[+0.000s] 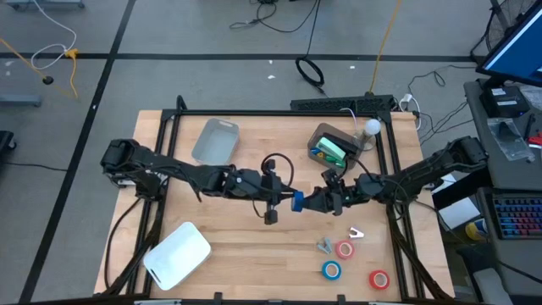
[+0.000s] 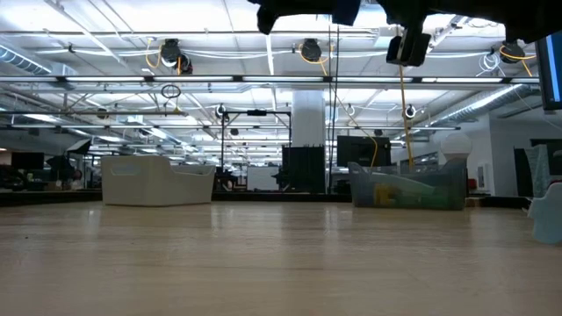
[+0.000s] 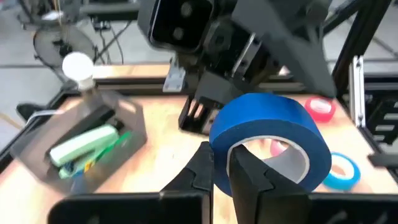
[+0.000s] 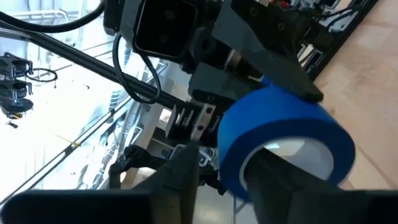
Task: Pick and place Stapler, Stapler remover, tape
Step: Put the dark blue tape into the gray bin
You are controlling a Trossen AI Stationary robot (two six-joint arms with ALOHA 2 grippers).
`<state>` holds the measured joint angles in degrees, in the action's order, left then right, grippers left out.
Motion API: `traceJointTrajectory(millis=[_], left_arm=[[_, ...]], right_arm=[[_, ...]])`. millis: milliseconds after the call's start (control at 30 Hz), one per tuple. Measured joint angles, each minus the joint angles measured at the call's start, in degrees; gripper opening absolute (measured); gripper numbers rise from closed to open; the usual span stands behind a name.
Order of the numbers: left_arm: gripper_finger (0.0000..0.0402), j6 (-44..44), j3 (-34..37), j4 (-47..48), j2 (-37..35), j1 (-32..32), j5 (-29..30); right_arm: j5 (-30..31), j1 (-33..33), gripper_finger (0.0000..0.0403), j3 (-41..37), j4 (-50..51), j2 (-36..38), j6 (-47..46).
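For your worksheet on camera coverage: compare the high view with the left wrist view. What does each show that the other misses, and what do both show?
Only the high view shows the white bin, the grey tray and the whole wooden table with both arms meeting at its middle.

Only the left wrist view shows the left end effector shut on the wall of the blue tape roll, one finger inside the ring, with the right arm's wrist close behind.

Both show that roll, the clear bin holding a green stapler, a red roll and a smaller blue roll on the table.
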<state>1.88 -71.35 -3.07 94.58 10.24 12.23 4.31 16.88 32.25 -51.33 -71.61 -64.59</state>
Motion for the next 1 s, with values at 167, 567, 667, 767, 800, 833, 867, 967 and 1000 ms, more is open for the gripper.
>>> traceJointTrajectory(millis=[167, 567, 667, 767, 800, 833, 867, 967, 1000], left_arm=[[0.0023, 1.9, -0.1, 10.1, -2.3, 0.0, 1.3], [0.0023, 12.5, 0.2, 47.6, -11.9, -4.1, 17.2], [0.0023, 14.0, 0.0, 52.5, -13.9, -7.3, 20.8], [0.0023, 14.6, 0.1, 57.7, -14.2, -12.3, 23.5], [0.0023, 14.6, 0.1, 59.1, -14.2, -14.3, 23.8], [0.0023, 14.6, 0.1, 60.6, -14.2, -16.5, 23.9], [0.0023, 14.5, 0.1, 61.9, -14.3, -18.7, 23.8], [0.0023, 13.2, 0.1, 63.8, -13.5, -25.6, 23.1], [0.0023, 12.2, 0.1, 63.6, -13.2, -28.0, 21.8]], right_arm=[[-0.9, 0.0, 0.0162, 0.0, 0.9, 0.0, 0.1], [-1.9, 0.2, 0.0183, 0.0, 2.6, 0.2, 2.9], [-1.4, 0.0, 0.0181, 0.0, 2.7, 0.2, 3.6], [-1.4, 0.1, 0.0182, 0.0, 2.7, 0.2, 4.2], [-1.4, 0.1, 0.0182, 0.0, 2.7, 0.2, 4.1], [-1.3, 0.1, 0.0182, 0.0, 2.7, 0.2, 4.0], [-1.3, 0.1, 0.0182, 0.0, 2.7, 0.2, 4.0], [-1.2, 0.1, 0.0182, 0.0, 2.7, 0.2, 4.0], [-1.2, 0.1, 0.0182, 0.0, 2.7, 0.2, 3.9]])
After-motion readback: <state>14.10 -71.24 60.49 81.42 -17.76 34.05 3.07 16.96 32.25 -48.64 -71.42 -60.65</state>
